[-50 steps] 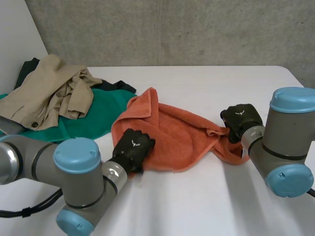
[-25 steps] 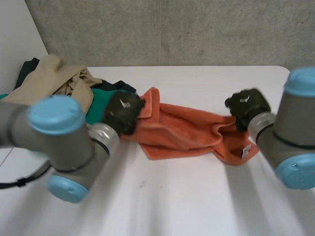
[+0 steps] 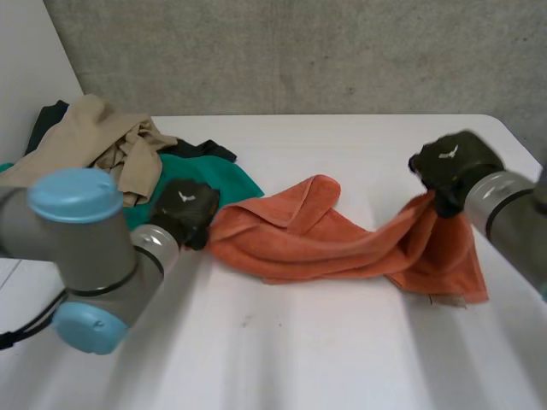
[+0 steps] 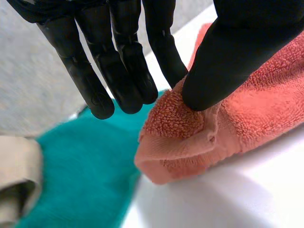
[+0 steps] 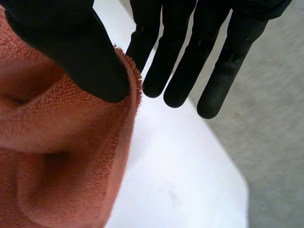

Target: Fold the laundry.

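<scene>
One white table (image 3: 342,342) stands before a grey concrete wall (image 3: 299,51); a beige garment (image 3: 94,149) and a teal cloth (image 3: 224,177) are heaped at its far left. The orange towel (image 3: 325,243) stretches across the table's middle, its long axis running left to right between the hands. The left hand (image 3: 184,209), low beside the teal cloth, pinches the towel's left end between thumb and straight fingers. The right hand (image 3: 449,166), raised, pinches the right edge likewise, lifting that end.

No legible text; wordless white emblem (image 3: 185,197) on left hand (image 3: 182,215), likewise right hand (image 3: 455,173).
</scene>
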